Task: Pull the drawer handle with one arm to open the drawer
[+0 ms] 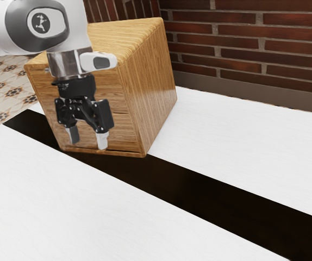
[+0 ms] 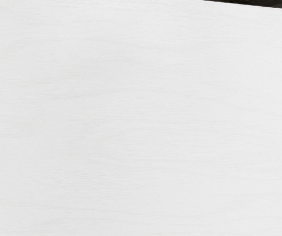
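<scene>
One hand, fingers spread wide, empty, in front of one wooden drawer cabinet on white table.

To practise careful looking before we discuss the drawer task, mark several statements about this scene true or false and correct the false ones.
1. The gripper is open and holds nothing. True.
2. The cabinet is painted blue. False: it shows a light wood grain.
3. A brick wall stands behind the table. True.
4. The gripper points up at the ceiling. False: it points down, towards the white tabletop.
5. A dark strip runs across the table. True.
</scene>
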`<state>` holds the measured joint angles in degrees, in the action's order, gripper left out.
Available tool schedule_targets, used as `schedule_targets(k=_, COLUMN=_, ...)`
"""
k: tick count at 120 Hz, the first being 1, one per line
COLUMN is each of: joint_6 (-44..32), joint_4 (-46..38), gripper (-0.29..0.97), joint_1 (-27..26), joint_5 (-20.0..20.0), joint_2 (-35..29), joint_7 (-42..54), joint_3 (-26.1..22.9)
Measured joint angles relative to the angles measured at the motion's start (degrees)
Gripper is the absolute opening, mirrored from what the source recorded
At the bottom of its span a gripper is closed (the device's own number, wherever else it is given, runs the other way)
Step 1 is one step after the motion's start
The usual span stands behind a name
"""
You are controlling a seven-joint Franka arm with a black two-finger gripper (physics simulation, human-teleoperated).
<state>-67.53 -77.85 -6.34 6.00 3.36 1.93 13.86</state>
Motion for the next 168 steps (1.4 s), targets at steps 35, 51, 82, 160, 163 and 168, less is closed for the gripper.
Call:
schedule_targets(k=35, joint_6=-12.6, joint_4=7.4, gripper=0.68, joint_1=-1.9, joint_5=0.5, joint_2=-2.4, joint_7=1.1, joint_3=-0.1)
schedule_targets(k=51, joint_6=-13.8, joint_4=10.9, gripper=0.68, joint_1=-1.8, joint_5=1.6, joint_2=-3.4, joint_7=1.3, joint_3=-1.5)
schedule_targets(k=82, joint_6=-13.0, joint_4=9.0, gripper=0.68, joint_1=6.5, joint_5=2.0, joint_2=-4.3, joint_7=2.6, joint_3=-12.1)
schedule_targets(k=160, joint_6=-21.6, joint_4=-24.0, gripper=0.68, joint_1=4.9, joint_5=-5.0, joint_2=-34.2, joint_7=22.4, joint_3=-14.9)
schedule_targets(k=163, joint_6=-21.5, joint_4=-23.9, gripper=0.68, joint_1=4.9, joint_5=-5.1, joint_2=-33.3, joint_7=23.9, joint_3=-14.3)
schedule_targets(k=168, joint_6=-21.3, joint_4=-23.7, gripper=0.68, joint_1=4.9, joint_5=-5.2, joint_2=-32.3, joint_7=26.6, joint_3=-13.5)
